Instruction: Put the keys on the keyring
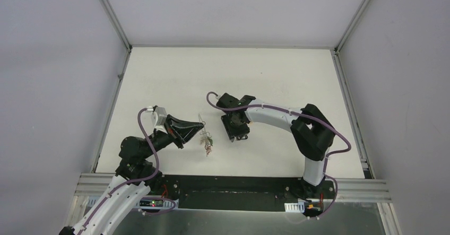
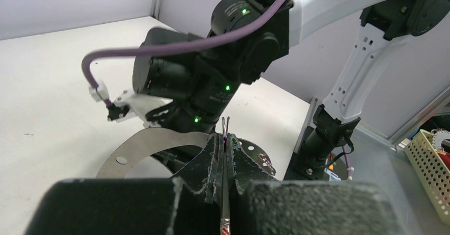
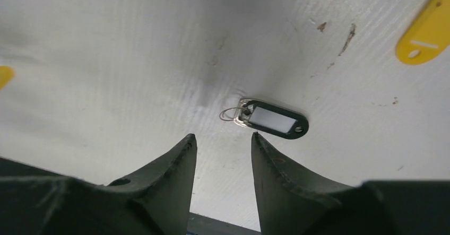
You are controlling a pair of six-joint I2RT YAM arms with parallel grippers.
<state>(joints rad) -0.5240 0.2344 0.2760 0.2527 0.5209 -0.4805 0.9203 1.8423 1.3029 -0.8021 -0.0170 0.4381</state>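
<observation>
Left gripper (image 2: 225, 149) clamped tight on the thin grey metal keyring (image 2: 226, 124), tagged silvery keys (image 1: 206, 142) dangling at its 5 o'clock. Right gripper (image 3: 220, 138) part-open, empty, with a black plastic key tag (image 3: 276, 120) on the table at its 1 o'clock.

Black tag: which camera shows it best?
Right wrist: the black tag lies whole and sharp, just beyond the open right gripper. Top external shows that gripper over the spot, with the tag just visible at its lower right edge. Left wrist shows none of it.
</observation>
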